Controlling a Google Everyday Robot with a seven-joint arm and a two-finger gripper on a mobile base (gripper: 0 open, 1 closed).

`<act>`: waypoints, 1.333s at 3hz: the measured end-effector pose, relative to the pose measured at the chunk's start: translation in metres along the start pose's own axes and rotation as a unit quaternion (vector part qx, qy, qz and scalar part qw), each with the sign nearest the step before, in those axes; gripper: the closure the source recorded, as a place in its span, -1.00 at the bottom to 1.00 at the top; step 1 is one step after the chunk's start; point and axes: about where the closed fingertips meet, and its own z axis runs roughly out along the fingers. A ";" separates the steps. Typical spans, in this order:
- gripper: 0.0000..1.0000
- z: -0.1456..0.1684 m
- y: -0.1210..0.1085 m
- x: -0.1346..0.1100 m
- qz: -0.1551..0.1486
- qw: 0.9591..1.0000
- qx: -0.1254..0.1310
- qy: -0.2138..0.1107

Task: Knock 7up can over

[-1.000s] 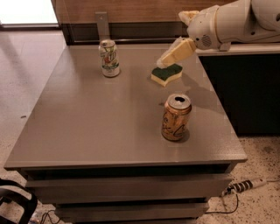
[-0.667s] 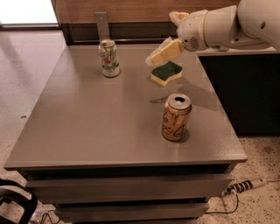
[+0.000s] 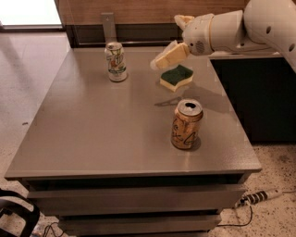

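A grey table [image 3: 92, 139] fills most of the frame, with two drawer fronts [image 3: 134, 199] below its near edge. Right of centre, an orange-gold can [image 3: 186, 124] with dark script stands upright, its top opened. Further back, a yellow sponge [image 3: 176, 77] lies flat with its green scouring face up, well apart from that can. A grey metal bracket [image 3: 108, 27] rises behind the table's far edge against wood panelling [image 3: 138, 10]. A dark cabinet [image 3: 263, 102] stands at the right. On the speckled floor [image 3: 27, 92], a white power strip [image 3: 256, 198] lies at lower right, and a black curved object [image 3: 18, 213] at lower left.
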 end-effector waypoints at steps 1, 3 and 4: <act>-1.00 0.024 -0.005 0.010 0.012 1.000 -0.005 -0.021; -1.00 0.060 -0.010 0.022 0.025 0.999 -0.006 -0.038; -1.00 0.084 -0.008 0.026 0.030 0.999 -0.020 -0.038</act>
